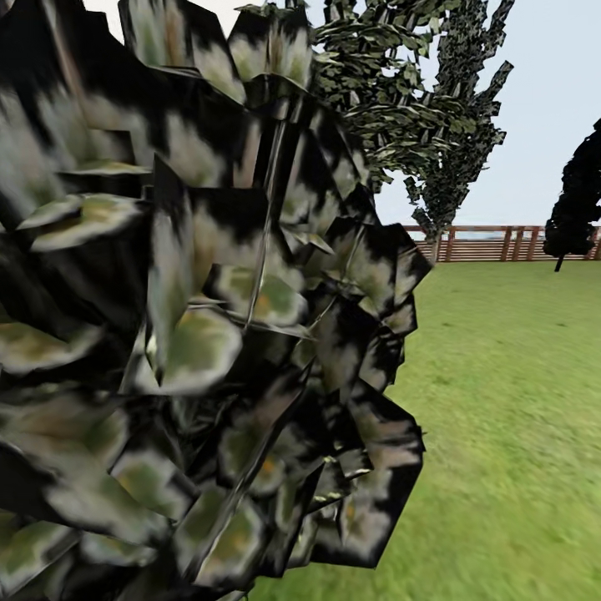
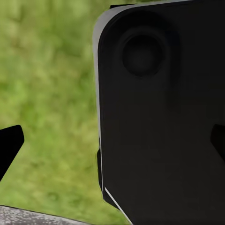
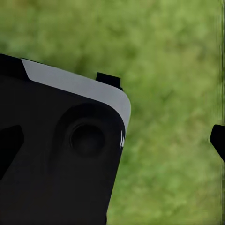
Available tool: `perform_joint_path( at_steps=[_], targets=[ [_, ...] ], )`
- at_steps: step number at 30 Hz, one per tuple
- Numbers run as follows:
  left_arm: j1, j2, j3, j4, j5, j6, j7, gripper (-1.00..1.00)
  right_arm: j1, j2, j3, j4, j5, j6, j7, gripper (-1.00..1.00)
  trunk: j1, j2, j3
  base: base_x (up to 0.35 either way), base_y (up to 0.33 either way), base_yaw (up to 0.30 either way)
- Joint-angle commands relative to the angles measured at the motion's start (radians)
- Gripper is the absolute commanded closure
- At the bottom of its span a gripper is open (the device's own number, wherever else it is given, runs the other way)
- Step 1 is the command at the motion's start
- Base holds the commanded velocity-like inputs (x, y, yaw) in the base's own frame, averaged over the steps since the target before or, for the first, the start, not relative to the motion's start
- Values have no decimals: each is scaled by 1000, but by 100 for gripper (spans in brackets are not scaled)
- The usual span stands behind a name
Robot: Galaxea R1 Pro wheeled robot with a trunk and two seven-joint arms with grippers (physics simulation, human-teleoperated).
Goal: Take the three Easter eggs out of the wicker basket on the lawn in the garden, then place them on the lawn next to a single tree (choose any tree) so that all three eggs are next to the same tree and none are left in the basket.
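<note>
One leafy shrub (image 1: 184, 334) crowds the lawn (image 1: 517, 401) before one fence (image 1: 501, 242); both grippers' fingertips sit spread, holding nothing.

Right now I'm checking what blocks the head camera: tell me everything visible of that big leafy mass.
The leafy mass covers the head view's left and centre, top to bottom. It is a dense cluster of flat, angular leaves, mottled pale green and black, blurred from closeness. No trunk is visible. Behind it rise finer-leaved trees; the lawn spreads to its right.
</note>
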Motion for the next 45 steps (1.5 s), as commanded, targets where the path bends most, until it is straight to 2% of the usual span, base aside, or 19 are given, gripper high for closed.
perform_joint_path(
  at_steps=[1, 9, 20, 31, 37, 45],
  targets=[
    [0, 0, -2, 0, -1, -2, 1, -100, -1, 0, 5, 4, 3, -7, 0, -100, 0, -1, -1, 224, -262, 0],
    [0, 0, -2, 0, -1, -2, 1, -100, -2, 0, 3, 4, -1, -8, 0, -100, 0, -1, -1, 215, -268, 25],
    [0, -1, -2, 0, -1, -2, 1, -100, -2, 1, -1, 4, -7, -7, -1, -100, 0, -1, -1, 178, -288, 258],
    [0, 0, -2, 0, -1, -2, 1, -100, -1, 0, 2, 4, 0, -7, 0, -100, 0, -1, -1, 150, -298, 27],
    [0, 0, -3, 0, -1, -2, -2, -100, -2, 0, 3, 4, 1, -7, 0, -100, 0, -1, -1, -40, -303, 0],
    [0, 0, -4, 0, -2, -2, -6, -100, -2, 0, 3, 4, 1, -7, 0, -100, 0, -1, -1, -263, -200, 0]
  ],
)
